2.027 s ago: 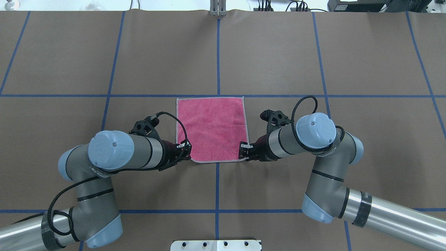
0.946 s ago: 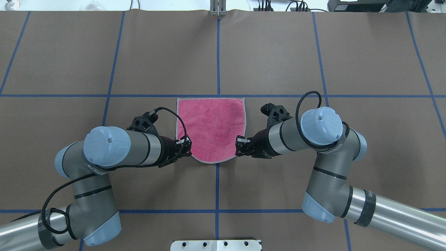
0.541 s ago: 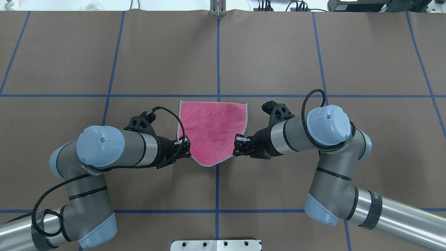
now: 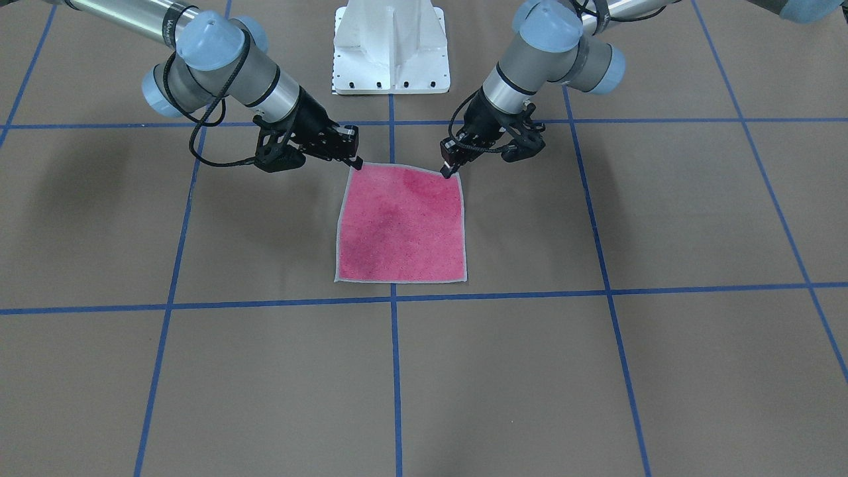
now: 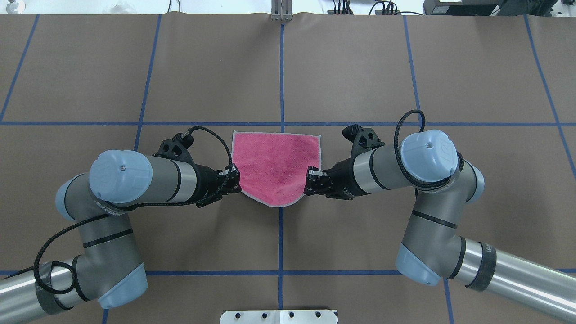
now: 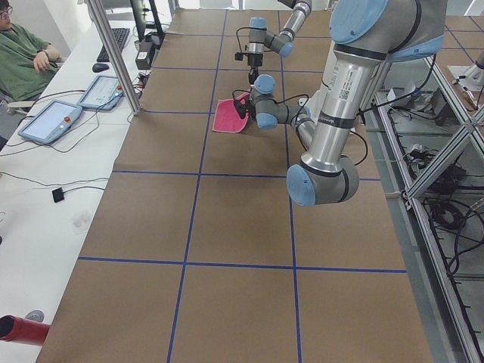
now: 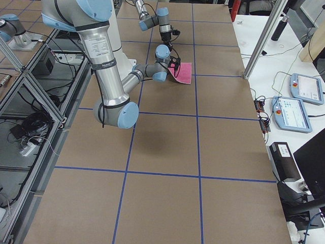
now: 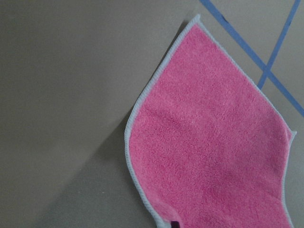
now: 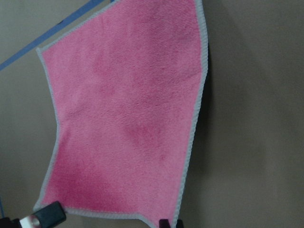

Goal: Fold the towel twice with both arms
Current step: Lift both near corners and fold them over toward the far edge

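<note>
The pink towel (image 5: 279,164) with its pale grey edge lies partly on the brown table. Its far edge rests flat, while its near edge is lifted and sags in a curve. My left gripper (image 5: 236,182) is shut on the near left corner, and my right gripper (image 5: 309,181) is shut on the near right corner. From across the table, the left gripper (image 4: 448,169) and right gripper (image 4: 356,161) hold the corners above the towel (image 4: 401,222). Both wrist views show the pink face (image 8: 213,156) (image 9: 128,118) hanging down to the table. No grey face shows.
The white pedestal base (image 4: 391,46) stands behind the arms. Blue tape lines (image 5: 281,76) grid the brown table cover. A seated person (image 6: 23,53) and control tablets (image 6: 49,121) are at a side desk beyond the table's far edge, with a metal post (image 6: 113,57).
Both grippers closed on the towel's near corners and lifted them. The near edge went from flat and straight to a raised, sagging curve.
</note>
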Motion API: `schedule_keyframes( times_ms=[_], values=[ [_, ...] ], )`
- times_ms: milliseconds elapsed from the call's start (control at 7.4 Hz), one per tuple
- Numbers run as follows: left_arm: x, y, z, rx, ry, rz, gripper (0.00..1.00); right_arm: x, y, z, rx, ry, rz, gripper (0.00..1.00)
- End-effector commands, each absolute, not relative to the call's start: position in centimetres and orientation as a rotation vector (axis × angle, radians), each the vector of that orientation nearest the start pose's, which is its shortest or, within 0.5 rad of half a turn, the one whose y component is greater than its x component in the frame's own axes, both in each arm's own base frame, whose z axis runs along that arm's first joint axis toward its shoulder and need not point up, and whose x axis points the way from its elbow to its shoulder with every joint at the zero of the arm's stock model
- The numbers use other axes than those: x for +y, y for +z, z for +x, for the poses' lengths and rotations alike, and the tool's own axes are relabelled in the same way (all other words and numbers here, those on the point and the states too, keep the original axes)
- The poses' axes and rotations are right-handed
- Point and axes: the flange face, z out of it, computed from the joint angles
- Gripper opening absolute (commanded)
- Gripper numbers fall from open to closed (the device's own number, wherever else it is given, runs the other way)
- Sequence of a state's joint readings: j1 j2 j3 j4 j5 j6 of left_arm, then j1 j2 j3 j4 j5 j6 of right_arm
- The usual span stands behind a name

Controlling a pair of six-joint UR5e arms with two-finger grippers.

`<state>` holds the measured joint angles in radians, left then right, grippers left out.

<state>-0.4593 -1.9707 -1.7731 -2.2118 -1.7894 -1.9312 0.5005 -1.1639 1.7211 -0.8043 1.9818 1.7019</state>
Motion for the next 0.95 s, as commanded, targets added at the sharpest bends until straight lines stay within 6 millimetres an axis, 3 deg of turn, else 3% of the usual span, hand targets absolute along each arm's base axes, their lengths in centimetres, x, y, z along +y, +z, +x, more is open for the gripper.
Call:
schedule_keyframes(
  times_ms=[0,270,541,811],
  values=[
    [-39.3,27.4,50.6,1.245,-0.607,-0.120,0.00,-39.2,27.6,-49.2,-1.333,0.312,-0.106,0.00],
    [-41.4,26.5,51.4,1.248,-0.629,-0.107,0.00,-41.1,27.7,-49.6,-1.322,0.357,-0.068,0.00],
    [-42.9,26.5,50.1,1.251,-0.653,-0.088,0.00,-42.4,28.1,-50.9,-1.303,0.405,-0.044,0.00],
    [-43.9,27.6,50.2,1.230,-0.669,-0.085,0.00,-43.7,28.4,-52.3,-1.284,0.430,-0.026,0.00]
  ],
)
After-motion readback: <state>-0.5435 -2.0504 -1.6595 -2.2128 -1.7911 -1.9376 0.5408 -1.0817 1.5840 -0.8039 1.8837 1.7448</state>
